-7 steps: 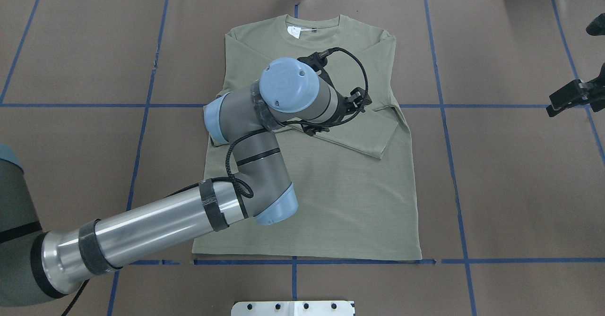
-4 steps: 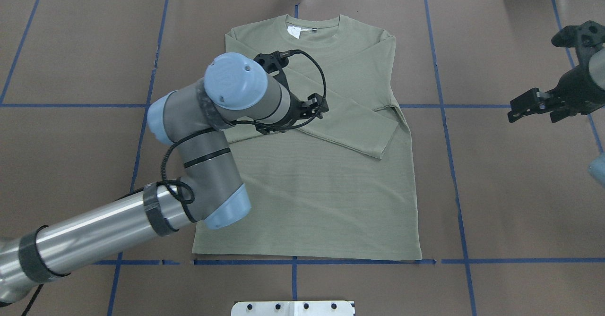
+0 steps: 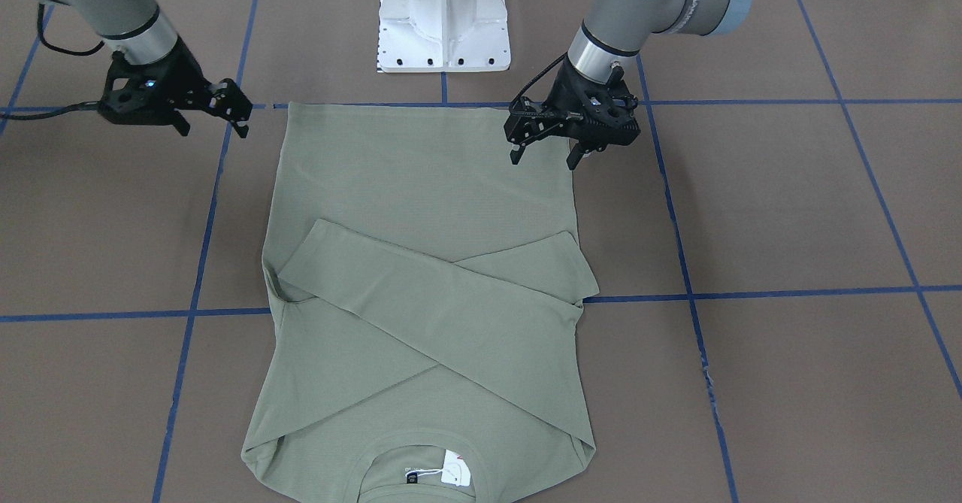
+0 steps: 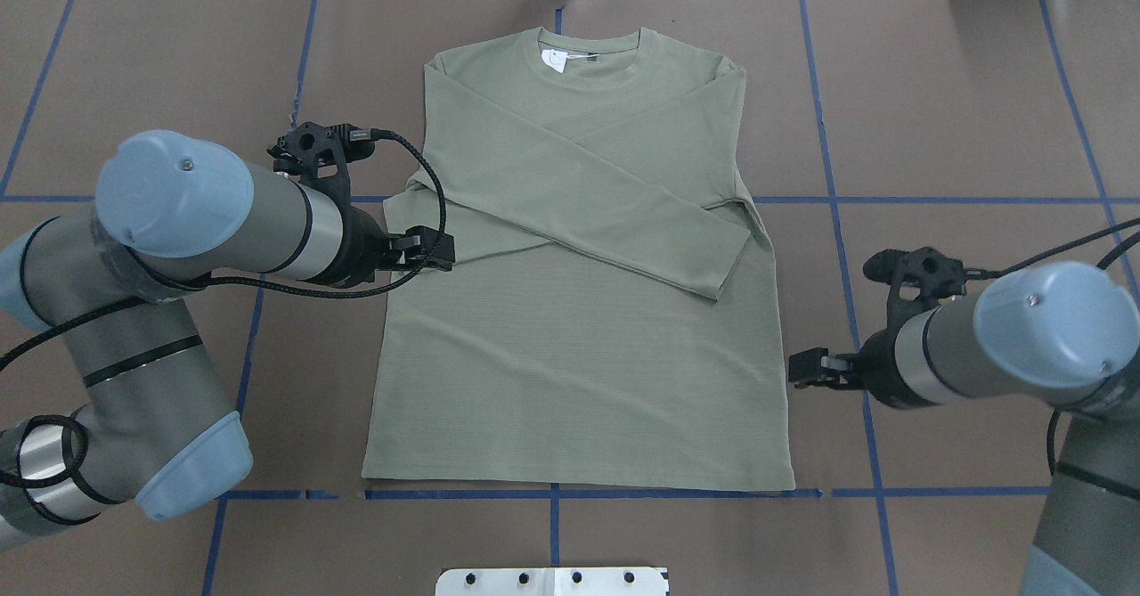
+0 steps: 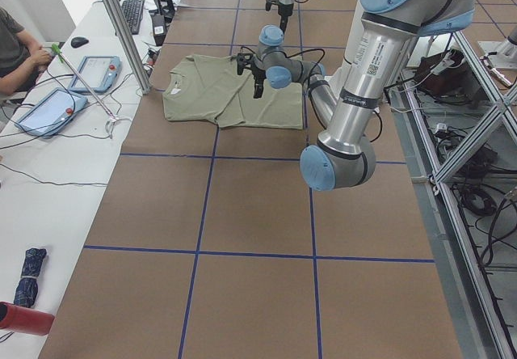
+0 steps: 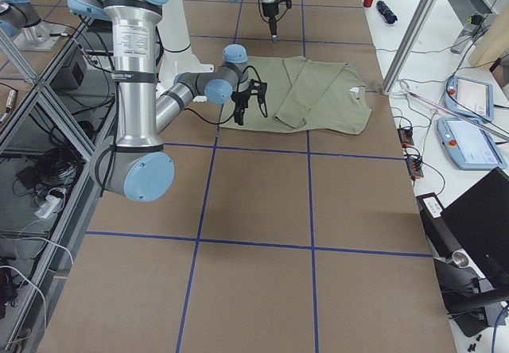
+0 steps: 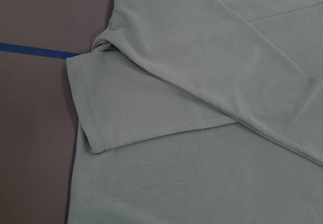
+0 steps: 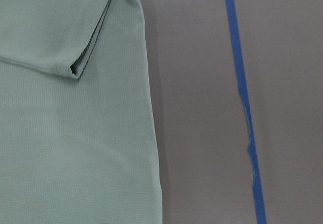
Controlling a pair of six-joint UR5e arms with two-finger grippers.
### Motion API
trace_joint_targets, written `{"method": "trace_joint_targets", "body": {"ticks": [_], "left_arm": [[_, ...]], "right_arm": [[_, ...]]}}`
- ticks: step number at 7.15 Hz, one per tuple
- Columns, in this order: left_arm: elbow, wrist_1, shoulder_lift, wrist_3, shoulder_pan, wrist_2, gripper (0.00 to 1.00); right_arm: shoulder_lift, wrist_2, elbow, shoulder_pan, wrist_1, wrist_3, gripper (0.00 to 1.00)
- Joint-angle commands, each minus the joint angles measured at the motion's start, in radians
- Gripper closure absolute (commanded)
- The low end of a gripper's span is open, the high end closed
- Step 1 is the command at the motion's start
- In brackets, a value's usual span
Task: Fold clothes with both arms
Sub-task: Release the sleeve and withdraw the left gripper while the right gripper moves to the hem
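Left gripper (image 3: 544,159): jaws spread wide, nothing between them. It hangs above the robot's-left edge of the shirt (image 4: 579,373), roughly level with the folded sleeves and clear of the cloth. Its wrist camera looks down on a sleeve cuff (image 7: 93,133) lying right at that edge, with a strip of blue tape (image 7: 35,50) on the table just beside it.

Right gripper (image 3: 213,128): also spread, also empty. It sits off the opposite side of the shirt, over bare table (image 4: 962,88), close to the side edge of the shirt's lower half. Its wrist camera shows that edge running top to bottom and the open end of the other cuff (image 8: 75,70) just inside it.

Shirt: olive-green long-sleeve, flat on the brown table.
- Collar (image 4: 588,39) is on the far side from the robot. The hem faces the white pedestal (image 3: 443,14) and runs along a line of blue tape.
- Both sleeves are folded in across the chest and cross in an X.
- The sleeve from the robot's-left shoulder lies on top, and its cuff ends near the robot's-right edge.
- The other sleeve runs under it to the robot's-left edge.
- White neck tag (image 4: 554,60) shows inside the collar.
- Body below the sleeves is smooth, with only faint ripples.
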Motion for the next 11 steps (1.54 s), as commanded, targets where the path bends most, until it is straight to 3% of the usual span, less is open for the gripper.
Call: {"method": "trace_joint_targets", "body": {"ticks": [1, 5, 9, 11], "left_arm": [[-0.033, 0.002, 0.047, 0.004, 0.002, 0.009, 0.01], [-0.03, 0.002, 0.046, 0.004, 0.008, 0.011, 0.01], [-0.032, 0.002, 0.046, 0.004, 0.008, 0.011, 0.01], [-0.032, 0.002, 0.044, 0.004, 0.008, 0.009, 0.01]], "right_arm": [[0.002, -0.141, -0.014, -0.176, 0.006, 0.089, 0.0], [0.106, -0.143, -0.157, -0.205, 0.008, 0.089, 0.0], [0.097, -0.137, -0.177, -0.206, 0.014, 0.088, 0.02], [0.094, -0.132, -0.171, -0.205, 0.012, 0.088, 0.17]]}}
